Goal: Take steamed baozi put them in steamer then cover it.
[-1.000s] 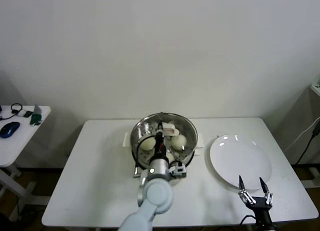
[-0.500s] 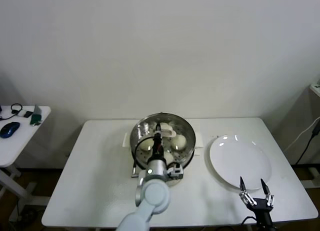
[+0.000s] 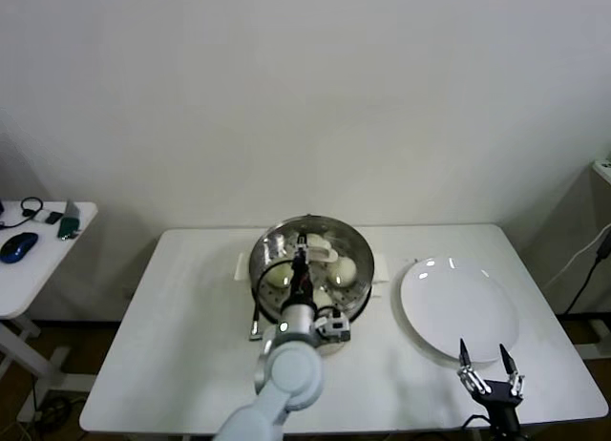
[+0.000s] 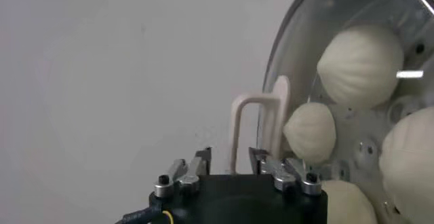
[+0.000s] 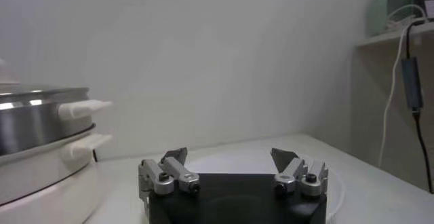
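Observation:
The steel steamer [image 3: 260,255] stands on its white pot base at the table's middle. The clear glass cover [image 3: 329,239] lies on it, and several cream-white baozi [image 3: 344,269] show through the glass. In the left wrist view the baozi [image 4: 359,66] lie under the cover [image 4: 339,8]. The cover's cream handle [image 4: 261,120] stands just ahead of my left gripper [image 4: 229,159]. One leg of the handle is between the open fingers with a gap on each side. My left gripper [image 3: 299,262] hovers over the cover. My right gripper [image 3: 487,362] is open and empty near the front right edge.
A flat white plate [image 3: 458,307] lies right of the steamer, just beyond my right gripper. The right wrist view shows the plate [image 5: 224,156] and the steamer's side [image 5: 34,120]. A small side table [image 3: 38,250] with a mouse stands far left.
My left arm has barely moved and is still at the cover's handle. The right gripper has sunk slightly. The cover stays on the steamer.

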You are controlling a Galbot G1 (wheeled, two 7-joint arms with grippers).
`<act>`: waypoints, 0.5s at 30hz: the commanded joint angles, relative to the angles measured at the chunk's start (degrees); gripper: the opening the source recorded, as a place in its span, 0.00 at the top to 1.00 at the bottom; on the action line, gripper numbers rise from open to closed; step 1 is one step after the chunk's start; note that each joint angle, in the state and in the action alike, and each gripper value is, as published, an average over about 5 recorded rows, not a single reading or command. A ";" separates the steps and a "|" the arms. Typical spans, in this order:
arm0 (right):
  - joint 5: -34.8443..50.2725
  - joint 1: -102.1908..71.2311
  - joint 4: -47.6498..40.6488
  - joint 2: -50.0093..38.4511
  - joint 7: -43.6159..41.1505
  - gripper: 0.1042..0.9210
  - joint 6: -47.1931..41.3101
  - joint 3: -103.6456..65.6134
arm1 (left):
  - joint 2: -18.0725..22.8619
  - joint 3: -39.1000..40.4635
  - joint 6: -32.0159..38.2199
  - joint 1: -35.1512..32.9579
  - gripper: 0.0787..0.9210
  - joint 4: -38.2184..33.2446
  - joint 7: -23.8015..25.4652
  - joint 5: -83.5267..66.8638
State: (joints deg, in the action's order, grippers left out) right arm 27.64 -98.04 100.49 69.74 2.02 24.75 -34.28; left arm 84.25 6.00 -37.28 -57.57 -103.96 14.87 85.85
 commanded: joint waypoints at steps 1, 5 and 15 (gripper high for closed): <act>0.16 -0.30 0.59 -1.17 2.27 0.12 -1.43 0.38 | -4.31 0.89 -1.45 -0.47 0.54 -7.76 1.14 -9.01; 0.77 -0.06 1.27 -1.86 2.99 0.12 -2.25 0.56 | -6.40 0.93 -1.01 -2.88 0.40 -11.99 -0.23 -13.05; -0.54 0.82 1.56 -2.72 3.32 0.12 -3.18 1.01 | -12.53 -13.27 20.23 -15.05 0.13 -21.84 -18.21 -54.65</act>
State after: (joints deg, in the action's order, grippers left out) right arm 27.72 -97.54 101.78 67.91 4.56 22.65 -33.61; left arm 76.96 3.62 -33.50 -63.04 -116.52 9.40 66.45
